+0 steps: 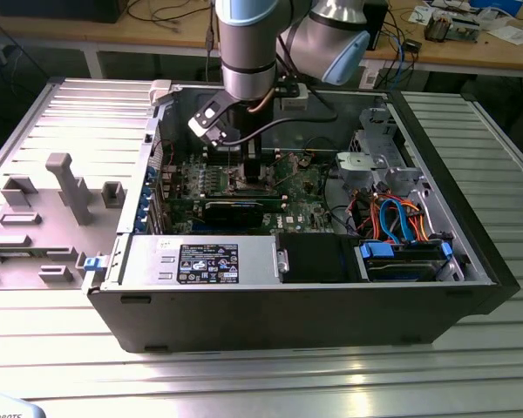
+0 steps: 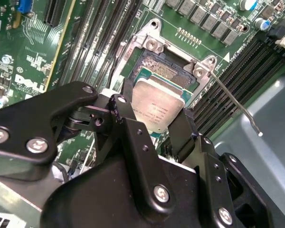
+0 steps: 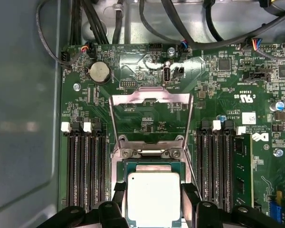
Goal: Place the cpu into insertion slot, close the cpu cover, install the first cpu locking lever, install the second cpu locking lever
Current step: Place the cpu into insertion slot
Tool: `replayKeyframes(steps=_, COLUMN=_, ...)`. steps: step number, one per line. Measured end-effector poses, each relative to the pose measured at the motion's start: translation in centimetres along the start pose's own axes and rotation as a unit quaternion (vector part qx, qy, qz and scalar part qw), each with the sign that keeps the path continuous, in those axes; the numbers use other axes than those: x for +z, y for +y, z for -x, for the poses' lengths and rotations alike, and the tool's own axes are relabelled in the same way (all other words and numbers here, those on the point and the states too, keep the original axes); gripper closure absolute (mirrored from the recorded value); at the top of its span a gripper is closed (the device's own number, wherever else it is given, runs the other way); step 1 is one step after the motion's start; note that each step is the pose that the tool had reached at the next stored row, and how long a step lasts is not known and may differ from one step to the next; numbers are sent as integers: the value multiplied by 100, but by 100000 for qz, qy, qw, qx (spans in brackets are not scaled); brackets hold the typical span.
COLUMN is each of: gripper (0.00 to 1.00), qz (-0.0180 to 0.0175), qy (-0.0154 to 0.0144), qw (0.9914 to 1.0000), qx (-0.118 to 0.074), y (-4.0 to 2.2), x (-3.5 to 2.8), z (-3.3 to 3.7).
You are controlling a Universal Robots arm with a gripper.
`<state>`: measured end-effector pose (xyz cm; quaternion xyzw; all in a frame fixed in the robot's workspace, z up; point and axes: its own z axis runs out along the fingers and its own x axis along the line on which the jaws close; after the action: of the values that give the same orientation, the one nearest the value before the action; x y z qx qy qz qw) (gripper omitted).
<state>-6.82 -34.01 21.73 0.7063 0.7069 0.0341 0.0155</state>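
The cpu (image 2: 157,107), a flat square chip with a dull silver top, sits between the two black fingers (image 2: 122,111) of my gripper (image 2: 156,118), which is shut on it. It hangs directly over the insertion slot (image 2: 164,71), whose dark centre shows just beyond the chip's edge. In the first wrist view the cpu (image 3: 153,194) covers most of the slot (image 3: 154,165). The cpu cover (image 3: 149,98), a thin silvery frame, is swung open away from the slot. A thin locking lever (image 2: 232,102) stands loose beside the socket. In the exterior view the gripper (image 1: 253,170) is low inside the open computer case.
Rows of long black memory slots (image 3: 85,166) flank the socket on both sides. A long black expansion card (image 1: 235,209) lies near the arm. Black cables (image 3: 147,19) run along the case wall. A drive bay with orange and blue cables (image 1: 397,218) is at the exterior view's right.
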Motion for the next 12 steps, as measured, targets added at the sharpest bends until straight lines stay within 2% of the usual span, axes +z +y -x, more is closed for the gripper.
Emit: replayKeyframes(steps=12, gripper=46, qz=19, qy=-4, qw=100000, qx=3, y=-37, x=148, z=2)
